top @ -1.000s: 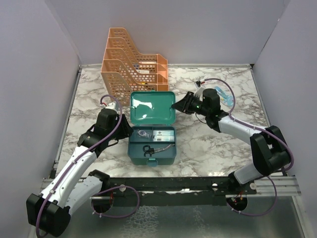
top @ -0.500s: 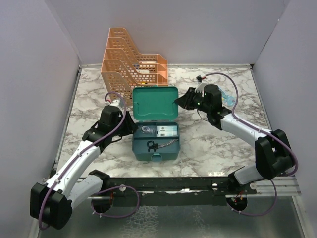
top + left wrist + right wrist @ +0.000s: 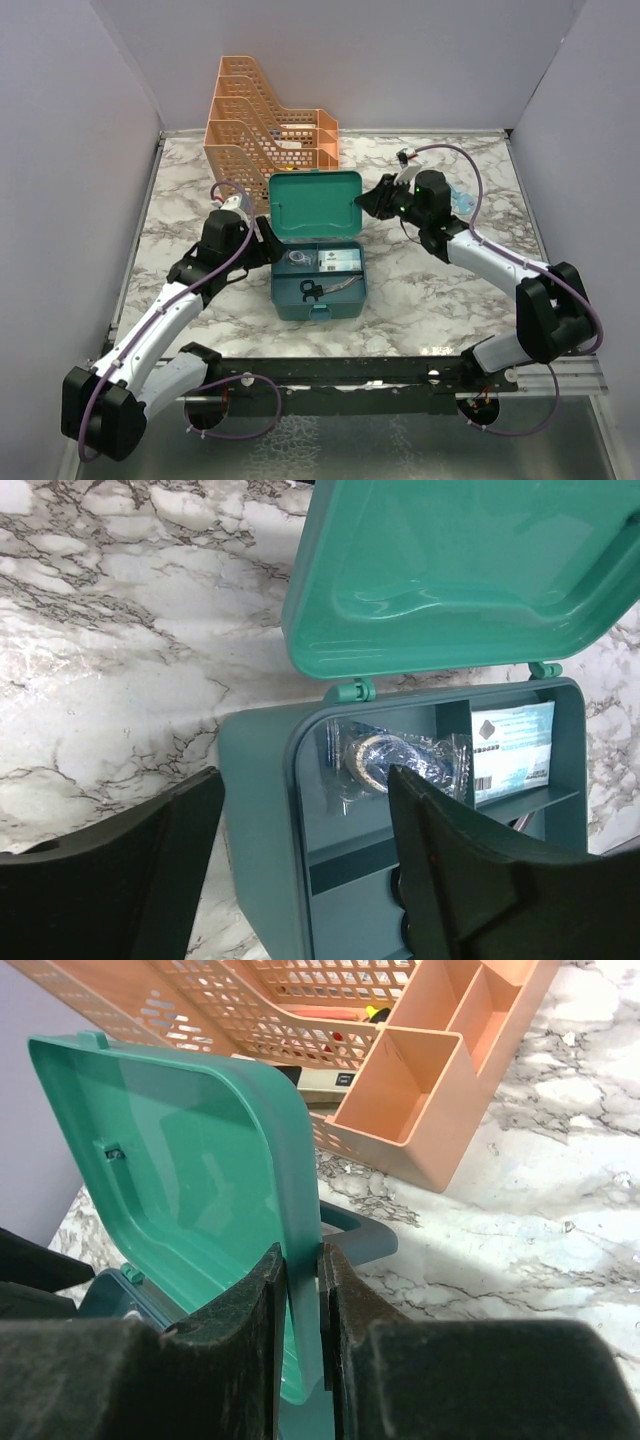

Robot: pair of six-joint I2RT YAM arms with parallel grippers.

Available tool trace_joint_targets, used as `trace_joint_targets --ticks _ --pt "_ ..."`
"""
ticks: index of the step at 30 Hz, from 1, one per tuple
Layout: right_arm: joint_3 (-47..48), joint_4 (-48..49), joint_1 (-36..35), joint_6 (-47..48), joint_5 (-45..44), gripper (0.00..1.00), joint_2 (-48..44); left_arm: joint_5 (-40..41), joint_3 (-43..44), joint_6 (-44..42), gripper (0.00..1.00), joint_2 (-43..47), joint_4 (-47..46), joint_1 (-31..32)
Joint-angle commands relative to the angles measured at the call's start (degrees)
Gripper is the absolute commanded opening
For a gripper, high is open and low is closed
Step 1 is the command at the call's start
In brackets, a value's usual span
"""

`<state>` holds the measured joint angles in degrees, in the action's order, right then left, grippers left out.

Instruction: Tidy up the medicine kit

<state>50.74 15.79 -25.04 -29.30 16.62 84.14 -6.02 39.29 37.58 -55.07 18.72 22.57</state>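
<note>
Tipping the lid (image 3: 315,205) up from its laid-back pose of a second ago, the right hand (image 3: 374,200) pinching its right edge; seemingly steadying the kit (image 3: 300,306) on the table (image 3: 440,290), just before the rack (image 3: 265,130), with the left hand (image 3: 264,240) spread astride its left wall. Judging by the filled tray (image 3: 345,875), moving toward closing; lowering and latching remaining.

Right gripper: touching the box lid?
Touching. The right wrist view shows the right gripper clamped on the edge of the lid, with no gap on either side.
</note>
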Motion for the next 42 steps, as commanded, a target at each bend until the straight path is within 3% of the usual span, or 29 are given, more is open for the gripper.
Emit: trace_joint_targets --ticks 1,9,21,24,27,33,39,42 --pt "-1.5 7.9 0.4 4.4 3.0 0.17 -3.3 1.3 1.5 -1.8 0.74 2.9 0.9 -0.2" --pt "-2.6 11.2 0.4 9.4 5.4 0.17 -4.0 4.6 6.8 -5.4 0.83 5.5 5.1 -0.1" --pt "-7.3 18.9 0.4 18.2 8.4 0.18 -8.9 10.1 21.7 -12.0 0.83 -2.0 5.7 -0.2" --pt "-8.4 20.6 0.4 19.6 10.5 0.18 -9.9 7.4 24.9 -18.0 0.82 -4.8 4.7 -0.2" --pt "-9.7 22.3 0.4 20.5 12.2 0.19 -10.9 -1.5 28.2 -31.4 0.8 -8.0 5.7 -0.2" --pt "-10.5 22.8 0.4 22.4 14.4 0.19 -11.9 -8.4 31.9 -47.2 0.81 -10.2 8.0 -0.2" --pt "-10.7 22.3 0.4 24.6 16.5 0.19 -12.8 -9.6 35.5 -58.6 0.85 -12.9 10.5 -0.2" --pt "-10.2 20.8 0.4 25.4 17.2 0.19 -12.9 -15.1 38.0 -63.2 0.85 -15.4 13.8 -0.2"
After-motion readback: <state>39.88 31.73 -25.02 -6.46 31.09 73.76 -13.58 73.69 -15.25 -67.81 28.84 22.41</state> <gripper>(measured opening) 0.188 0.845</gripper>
